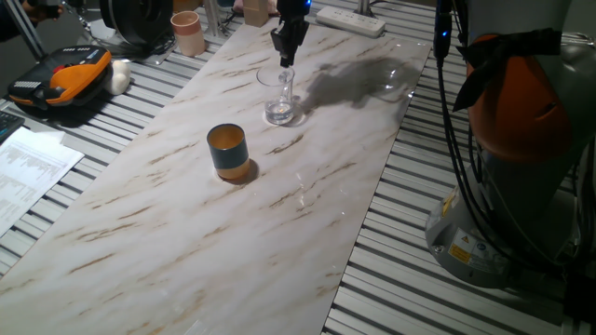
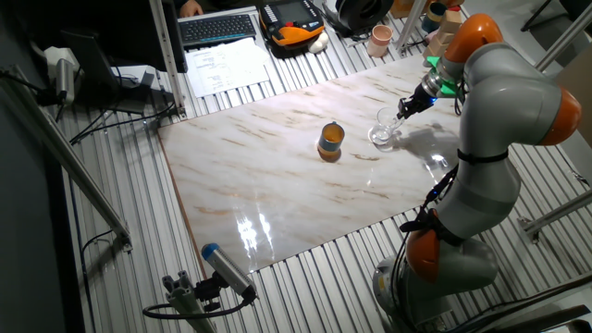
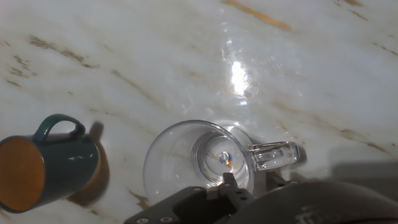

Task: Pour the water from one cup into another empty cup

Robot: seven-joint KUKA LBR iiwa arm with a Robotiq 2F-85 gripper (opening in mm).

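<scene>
The clear glass cup (image 1: 279,99) stands upright on the marble tabletop, and its handle (image 3: 273,155) shows in the hand view. Any water in it is barely visible. The glass also shows in the other fixed view (image 2: 383,132) and from above in the hand view (image 3: 186,163). The teal cup (image 1: 226,150) with an orange inside stands a short way in front of it, upright and empty (image 3: 43,169). My gripper (image 1: 287,61) points down at the glass's rim beside the handle. Its fingers are close together, slightly open above the glass.
A pinkish-beige cup (image 1: 187,33) stands on the slatted table, beyond the far left edge of the marble top (image 1: 186,251). An orange and black device (image 1: 65,79) and papers (image 1: 28,172) lie on the slatted table to the left. A white power strip (image 1: 349,19) lies at the back.
</scene>
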